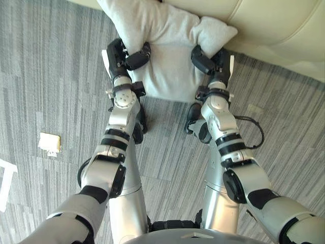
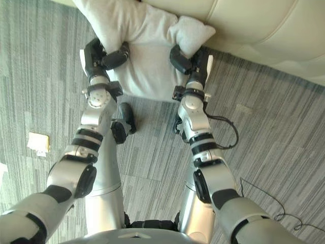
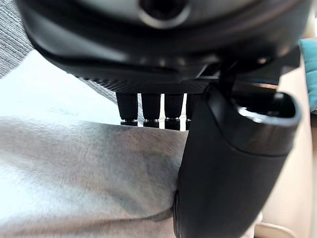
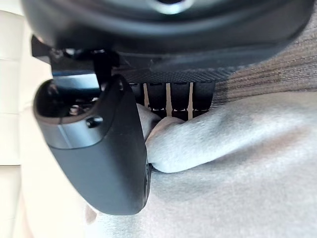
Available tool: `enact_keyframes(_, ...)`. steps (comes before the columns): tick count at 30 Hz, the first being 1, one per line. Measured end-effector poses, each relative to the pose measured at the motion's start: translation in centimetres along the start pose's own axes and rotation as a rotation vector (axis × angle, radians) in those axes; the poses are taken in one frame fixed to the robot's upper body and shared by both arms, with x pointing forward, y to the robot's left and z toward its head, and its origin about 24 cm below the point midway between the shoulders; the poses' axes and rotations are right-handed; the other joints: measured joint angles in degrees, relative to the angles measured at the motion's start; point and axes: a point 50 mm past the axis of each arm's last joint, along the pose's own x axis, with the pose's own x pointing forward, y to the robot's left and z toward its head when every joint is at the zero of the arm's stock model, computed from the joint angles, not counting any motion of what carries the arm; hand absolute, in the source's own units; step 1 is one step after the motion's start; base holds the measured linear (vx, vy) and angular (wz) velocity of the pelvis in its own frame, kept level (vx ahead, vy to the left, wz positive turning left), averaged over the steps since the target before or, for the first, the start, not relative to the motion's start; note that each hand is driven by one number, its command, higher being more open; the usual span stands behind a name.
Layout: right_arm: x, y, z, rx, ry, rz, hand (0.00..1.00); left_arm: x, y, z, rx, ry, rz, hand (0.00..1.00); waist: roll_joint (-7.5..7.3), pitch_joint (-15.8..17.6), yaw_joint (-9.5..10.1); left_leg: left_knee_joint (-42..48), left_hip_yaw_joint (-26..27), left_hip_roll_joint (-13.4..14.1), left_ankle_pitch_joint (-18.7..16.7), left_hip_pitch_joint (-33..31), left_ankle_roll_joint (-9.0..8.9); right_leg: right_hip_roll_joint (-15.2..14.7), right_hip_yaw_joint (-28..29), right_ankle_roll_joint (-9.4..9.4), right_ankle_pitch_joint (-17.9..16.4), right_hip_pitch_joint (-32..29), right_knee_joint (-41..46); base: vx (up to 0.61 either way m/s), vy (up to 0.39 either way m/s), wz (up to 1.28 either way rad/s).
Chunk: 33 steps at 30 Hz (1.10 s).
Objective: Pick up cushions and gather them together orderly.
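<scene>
A light grey cushion [image 1: 167, 46] hangs between my two hands in front of a cream sofa [image 1: 274, 25], above the carpet. My left hand [image 1: 124, 56] pinches its left edge, thumb on top and fingers underneath. My right hand [image 1: 209, 60] pinches the right corner, where the fabric bunches up. In the left wrist view the thumb [image 3: 233, 163] presses down on the cushion [image 3: 84, 173] over the fingers. The right wrist view has the thumb [image 4: 99, 148] clamped on a fold of the cushion [image 4: 237, 163].
Grey striped carpet [image 1: 51, 76] covers the floor. A small tan and white item [image 1: 50, 143] lies on the carpet to the left. A white object [image 1: 6, 178] sits at the left edge. The sofa runs along the top right.
</scene>
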Motion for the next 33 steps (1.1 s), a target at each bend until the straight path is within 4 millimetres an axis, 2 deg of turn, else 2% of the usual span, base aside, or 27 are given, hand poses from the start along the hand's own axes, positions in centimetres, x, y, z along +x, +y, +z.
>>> enact_keyframes(3, -2.2, -1.0, -0.1, 0.035, -0.058, 0.008, 0.0, -1.9, 0.1, -0.7, -0.021, -0.005, -0.023, 0.0, -0.15, -1.06, 0.07, -5.53, 1.08, -0.13, 0.62, 7.69, -0.78, 0.69, -0.15, 0.4, 0.86, 7.06, -5.3, 0.06, 0.0, -0.09)
enact_keyframes(5, -4.2, -2.8, -0.9, 0.045, -0.054, -0.02, 0.0, -4.5, -0.2, -1.9, -0.057, 0.018, -0.055, 0.0, -0.18, -1.55, 0.23, -10.39, 1.57, -0.62, 0.86, 16.54, -1.04, 1.15, -1.04, 0.56, 1.23, 15.97, -10.36, 0.1, 0.008, -0.09)
enact_keyframes(7, -5.3, -3.9, -1.5, 0.036, -0.047, -0.039, 0.0, -5.9, -0.6, -2.6, -0.075, 0.039, -0.075, 0.0, -0.29, -3.12, 0.2, -12.73, 1.69, -0.77, 1.01, 19.92, -1.03, 1.33, -1.48, 0.66, 1.28, 19.54, -12.74, 0.13, -0.002, -0.02)
enact_keyframes(9, -7.5, -5.5, -1.5, 0.01, -0.068, -0.053, 0.0, -8.3, -0.6, -3.3, -0.102, 0.062, -0.101, 0.0, -0.63, -4.26, 0.22, -16.68, 2.62, -1.02, 1.25, 27.83, -1.12, 1.76, -1.77, 0.58, 1.55, 26.93, -16.66, 0.21, 0.0, -0.08)
enact_keyframes(10, -7.8, -5.8, -1.5, 0.006, -0.068, -0.053, 0.0, -8.6, -0.5, -3.5, -0.105, 0.068, -0.103, 0.0, -0.6, -4.66, 0.21, -17.26, 2.66, -1.1, 1.25, 28.77, -1.12, 1.81, -1.78, 0.6, 1.55, 27.83, -17.24, 0.18, 0.005, -0.12)
enact_keyframes(11, -9.1, -6.6, -1.9, -0.023, -0.057, -0.047, 0.0, -9.8, -0.1, -4.3, -0.111, 0.099, -0.109, 0.0, -0.61, -7.4, 0.16, -19.75, 2.94, -1.27, 1.24, 31.85, -1.15, 2.2, -1.88, 0.88, 1.58, 30.74, -19.66, 0.16, 0.005, -0.08)
enact_keyframes(18, -13.6, -8.3, -3.8, -0.204, 0.019, 0.017, 0.0, -14.7, 3.1, -7.2, -0.095, 0.227, -0.087, 0.0, 0.0, -14.49, 0.68, -28.24, 5.61, -0.37, 0.15, 47.17, -2.29, 5.11, -1.11, 1.99, 1.69, 44.46, -28.79, 0.17, 0.013, -0.2)
enact_keyframes(20, -14.1, -8.6, -4.2, -0.229, 0.039, 0.027, 0.0, -15.6, 3.7, -7.7, -0.087, 0.258, -0.086, 0.0, 0.5, -15.61, 0.58, -28.75, 5.77, -0.46, -0.58, 49.02, -2.33, 5.31, -0.77, 2.18, 1.48, 46.13, -29.48, 0.13, 0.039, -0.19)
enact_keyframes(23, -14.3, -9.0, -5.7, -0.297, 0.089, 0.058, 0.0, -17.1, 4.8, -8.7, -0.064, 0.32, -0.075, 0.0, 0.68, -15.94, 0.82, -29.33, 4.47, -2.54, -4.19, 53.51, -1.7, 5.26, 0.45, 2.19, 1.33, 48.64, -27.32, 0.11, 0.084, -0.48)
enact_keyframes(25, -14.8, -9.7, -7.8, -0.364, 0.175, 0.071, 0.0, -18.5, 5.7, -9.8, -0.032, 0.384, -0.07, 0.0, 0.78, -16.25, 0.18, -28.52, 5.99, -3.0, -6.34, 58.17, -1.09, 3.2, -0.69, 1.17, 1.94, 48.57, -20.08, 0.11, 0.07, -0.41)
enact_keyframes(27, -15.1, -10.1, -8.5, -0.392, 0.207, 0.079, 0.0, -18.8, 5.7, -10.0, -0.027, 0.401, -0.073, 0.0, 0.85, -16.83, -0.24, -29.45, 6.27, -3.68, -6.78, 59.36, -0.83, 2.1, -1.61, 0.71, 2.2, 48.85, -19.73, 0.1, 0.037, -0.12)
enact_keyframes(29, -14.9, -10.4, -8.7, -0.412, 0.213, 0.091, 0.0, -18.9, 5.7, -10.1, -0.025, 0.408, -0.076, 0.0, 0.83, -16.8, -0.54, -31.29, 6.4, -4.12, -6.75, 60.87, 0.09, 1.47, -1.73, -0.77, 3.08, 48.81, -18.78, 0.1, 0.017, -0.17)
enact_keyframes(30, -14.9, -10.6, -9.1, -0.43, 0.229, 0.104, 0.0, -19.2, 6.0, -10.5, -0.007, 0.429, -0.075, 0.0, 1.18, -16.8, -0.55, -33.53, 6.42, -4.38, -6.72, 63.83, 0.66, 1.77, -1.49, -3.15, 2.74, 48.32, -17.44, 0.09, -0.005, -0.21)
enact_keyframes(31, -14.9, -10.7, -9.2, -0.437, 0.237, 0.108, 0.0, -19.3, 6.2, -10.7, 0.001, 0.439, -0.074, 0.0, 1.53, -17.15, -0.61, -34.57, 6.54, -4.38, -6.74, 64.86, 0.69, 2.47, -1.26, -2.2, 1.87, 48.66, -19.59, 0.17, -0.016, -0.24)
enact_keyframes(32, -14.9, -10.6, -9.3, -0.447, 0.235, 0.126, 0.0, -19.3, 6.5, -10.8, 0.012, 0.444, -0.071, 0.0, 1.86, -17.64, -0.62, -36.72, 6.71, -4.35, -6.76, 66.63, 0.69, 3.86, -0.46, -0.26, 2.33, 48.44, -27.71, 0.21, -0.057, -0.09)
enact_keyframes(33, -14.9, -10.6, -9.3, -0.456, 0.235, 0.132, 0.0, -19.4, 6.5, -10.9, 0.017, 0.449, -0.073, 0.0, 1.96, -17.92, -0.74, -38.55, 6.84, -4.7, -6.72, 68.45, -0.34, 5.73, 0.56, 1.67, 8.17, 48.66, -36.98, 0.25, -0.074, 0.02)
